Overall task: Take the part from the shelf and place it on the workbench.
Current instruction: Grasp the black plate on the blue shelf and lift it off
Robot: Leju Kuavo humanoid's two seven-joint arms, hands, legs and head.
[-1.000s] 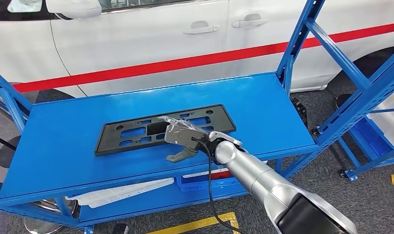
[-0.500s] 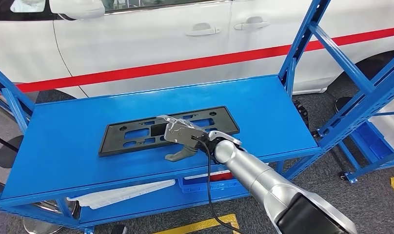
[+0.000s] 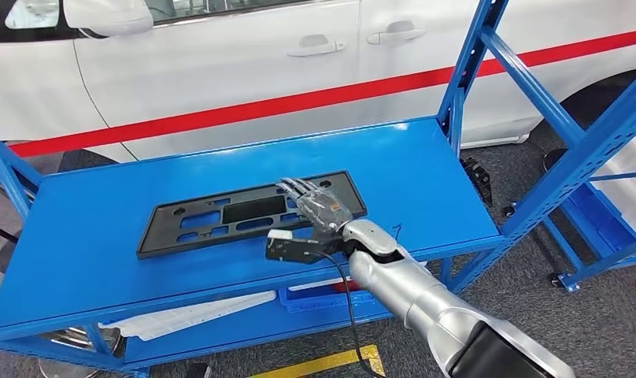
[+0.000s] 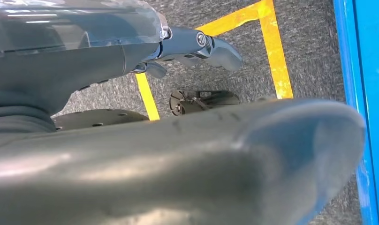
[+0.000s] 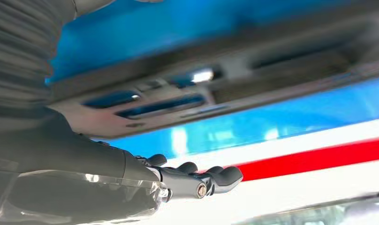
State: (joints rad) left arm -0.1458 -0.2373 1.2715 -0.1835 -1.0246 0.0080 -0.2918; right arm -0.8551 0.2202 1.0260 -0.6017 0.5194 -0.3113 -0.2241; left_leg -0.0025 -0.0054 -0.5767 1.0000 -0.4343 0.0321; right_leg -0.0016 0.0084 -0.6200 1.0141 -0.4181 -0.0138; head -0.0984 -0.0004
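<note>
1. Shelf [image 3: 102, 236] first: a blue steel deck on blue uprights, and the part [image 3: 220, 216], a long black plate with cut-out slots, lies flat on it, a little to the left of the middle.
2. Right hand [image 3: 311, 216] is over the part's right end, palm down, with the silver arm [image 3: 409, 291] reaching in from lower right.
3. Fingers [image 3: 299, 189] stretch forward across the plate's right end, straight and together, not curled round anything.
4. Wrist camera juts out sideways to the left, just in front of the part's near edge, over the shelf.
5. Nothing is gripped: the right hand is released, with the part flat on the shelf. Whether the palm presses on it, I cannot tell.
6. From the right wrist, the part [image 5: 216, 89] runs blurred across the frame against the blue deck, and the dark fingers [image 5: 201, 180] stand apart from it, extended.
7. Left hand [image 4: 131, 70] hangs low over grey floor with yellow tape [image 4: 272, 51]; its fingers [image 4: 201, 44] are loosely extended, holding nothing.
8. Behind the shelf stands a white car [image 3: 236, 71] with a red stripe along its doors.
9. Below the deck, a lower shelf carries a white piece [image 3: 189, 315].
</note>
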